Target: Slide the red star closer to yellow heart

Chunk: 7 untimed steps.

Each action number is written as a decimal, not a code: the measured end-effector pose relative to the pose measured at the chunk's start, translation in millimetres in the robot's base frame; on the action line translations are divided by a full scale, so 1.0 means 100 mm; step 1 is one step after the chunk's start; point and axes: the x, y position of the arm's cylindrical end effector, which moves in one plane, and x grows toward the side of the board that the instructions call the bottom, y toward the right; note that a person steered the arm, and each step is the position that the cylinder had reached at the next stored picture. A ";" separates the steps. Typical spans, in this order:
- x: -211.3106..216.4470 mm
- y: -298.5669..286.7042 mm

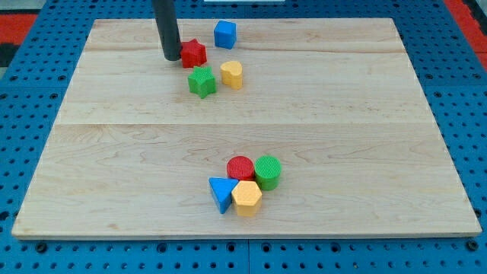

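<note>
- One red star sits near the board's top edge, my tip touching its left side; a bare rod, grasping nothing.
- Yellow heart lies just lower right, green star beside it, blue cube above.
- Open wood spreads rightward.

red star, yellow heart, green star, blue cube
</note>
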 end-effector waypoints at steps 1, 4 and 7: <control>-0.08 0.13; -0.30 0.64; -0.30 1.29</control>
